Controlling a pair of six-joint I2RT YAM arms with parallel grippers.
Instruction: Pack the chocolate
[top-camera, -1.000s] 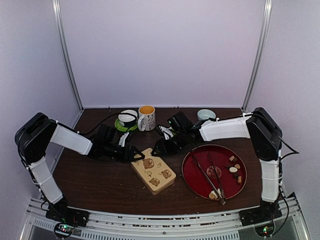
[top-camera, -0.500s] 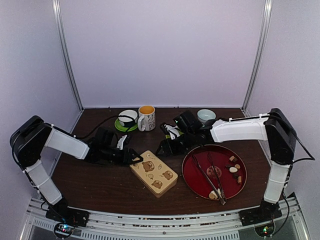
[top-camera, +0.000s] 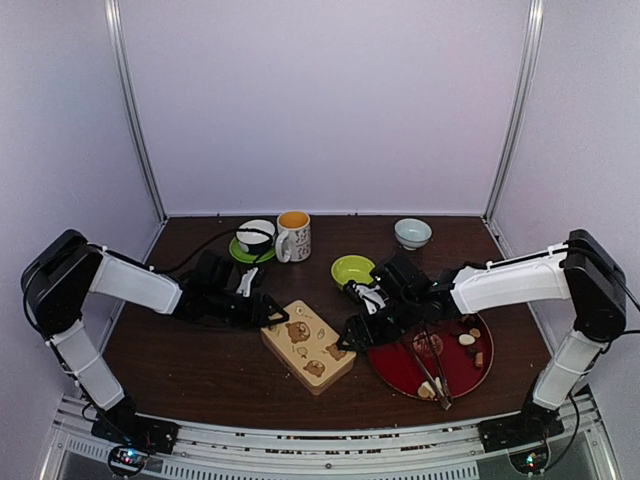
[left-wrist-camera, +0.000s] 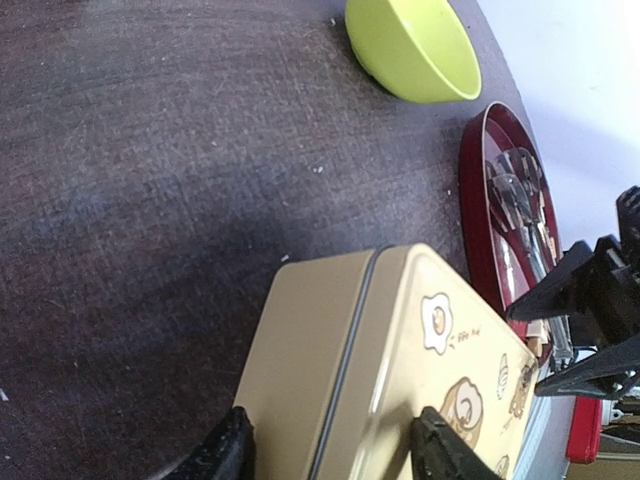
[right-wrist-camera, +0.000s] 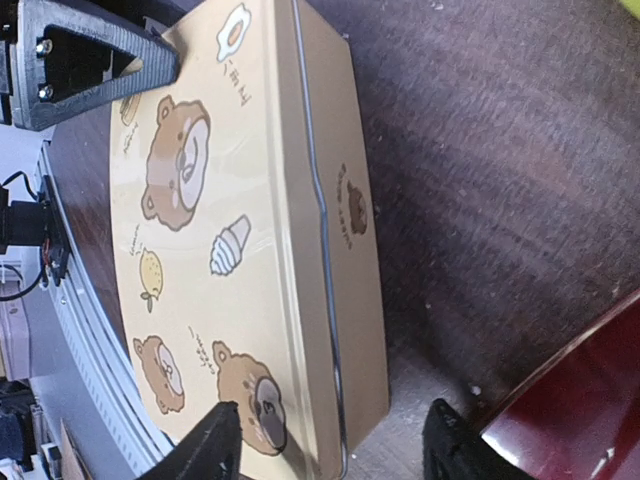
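Tin: a shut yellow bear-print tin (top-camera: 308, 345) lay flat near the table's front edge, its lid seam closed all round.
Left claw: the left gripper (left-wrist-camera: 332, 455) sat at the tin's 10 o'clock corner with that corner between its fingers; whether it was clenched on the tin or only bracketing it could not be told.
Right claw: the right gripper (right-wrist-camera: 330, 445) sat at the tin's 3 o'clock edge, released. One finger hung over the lid, and the other finger (right-wrist-camera: 455, 440) stood off the side wall with bare table between.
Step in hand: probably getting the lid off, since nothing could be packed while it was on.
Doing it well: one claw needed to pin the base low, below the seam. The other needed to catch only the lid's lip and lift straight up and level, or the whole tin would rise or skid.
Hazard: the red tray (top-camera: 398, 372) lay just beside the right claw, at 3 o'clock of the tin, so a sideways slip risked knocking its rim.
Chocolate: the chocolate (top-camera: 468, 340) lay loose on the tray, mostly towards its 3 o'clock side, none in the tin.
Tongs: metal tongs (top-camera: 420, 360) lay across the tray, unheld.
Farther back: a green bowl (top-camera: 352, 270) stood at 1 o'clock of the tin and a mug (top-camera: 293, 236) at 12 o'clock, well apart from it.
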